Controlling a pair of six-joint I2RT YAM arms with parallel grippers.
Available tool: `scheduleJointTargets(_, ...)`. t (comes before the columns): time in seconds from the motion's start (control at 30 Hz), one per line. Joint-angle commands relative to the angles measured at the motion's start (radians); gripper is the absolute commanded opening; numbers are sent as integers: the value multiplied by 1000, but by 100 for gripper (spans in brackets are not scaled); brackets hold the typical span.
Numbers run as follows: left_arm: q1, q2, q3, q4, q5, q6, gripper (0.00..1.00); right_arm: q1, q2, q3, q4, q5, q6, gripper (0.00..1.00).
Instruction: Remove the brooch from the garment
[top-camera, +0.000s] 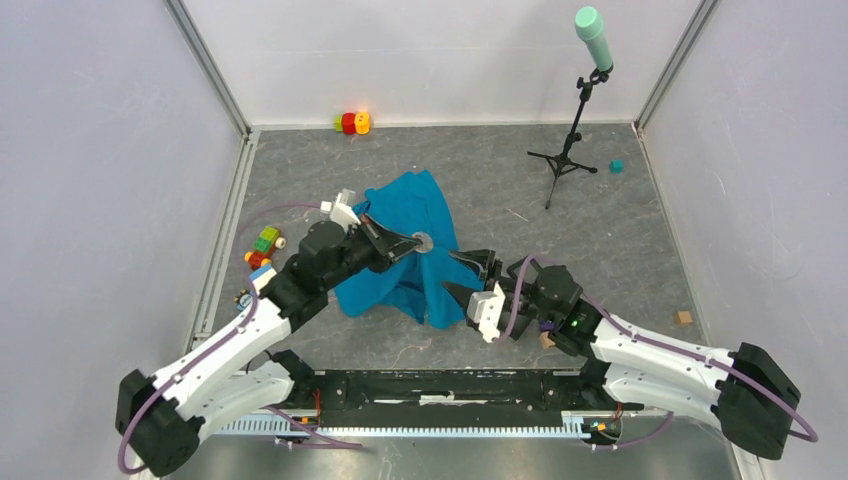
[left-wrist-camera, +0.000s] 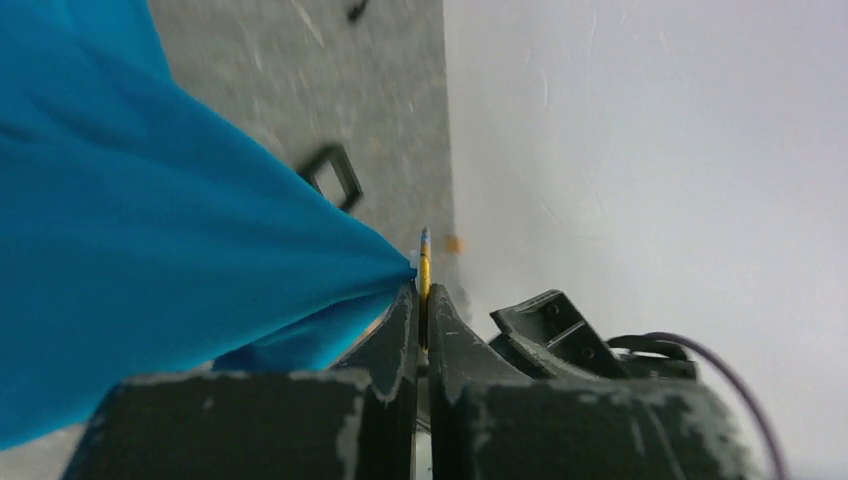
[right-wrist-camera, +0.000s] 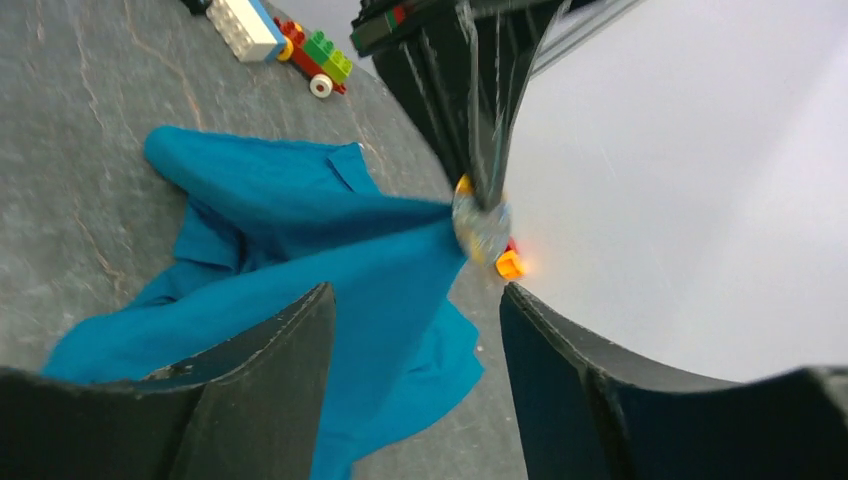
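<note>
Nothing can be read in any of the three views: no word, number, brand or sign. The crumpled teal cloth garment, the coloured plastic toy blocks at the left and the white arm casings show plain surfaces only, or are too small or blurred for lettering.

left arm + right arm: white shells, chunky black joints and bases
cables: skinny purple ones running along both
left gripper: black fingers, paint pretty scuffed
green light: tiny, by the right wrist
</note>
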Motion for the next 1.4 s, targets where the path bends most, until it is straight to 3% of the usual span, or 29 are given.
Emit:
scheduleJointTargets(0.0,-2,-65,59,-99,-172,469,2,6,-34,2,46,46,371,70)
scheduleJointTargets(0.1,-2,-56,31,0,-87,606,2,3,-30,52,-8,136,581,73)
scheduleJointTargets(0.2,-7,-53,-7,115,-44,735,2,3,-14,120,-88,194,674,74)
scheduleJointTargets(0.43,-11,-134,-134,369,155,1093,2,-10,0,174,-104,204,738,80)
scheduleJointTargets(0.5,-11,-147,-153,393,206,1155,2,-27,19,217,-163,198,751,75)
scheduleJointTargets(0.63,-11,-144,-190,514,287,1162,2,-93,66,318,-304,81,770,66)
scheduleJointTargets(0.7,-12,-135,-213,587,320,1144,2,-153,84,344,-322,-113,774,64)
scheduleJointTargets(0.77,-11,-124,-217,621,359,1128,2,-211,112,364,-322,-257,795,56)
scheduleJointTargets(0.87,-11,-111,-207,635,418,1114,2,-266,161,400,-339,-365,827,46)
scheduleJointTargets(1.0,-11,-117,-211,652,434,1108,2,-282,221,423,-342,-516,838,47)
scheduleJointTargets(1.13,-11,-120,-219,653,436,1118,2,-284,227,411,-332,-528,830,47)
scheduleJointTargets(1.37,-11,-131,-225,620,387,1128,2,-312,119,373,-369,-326,775,49)
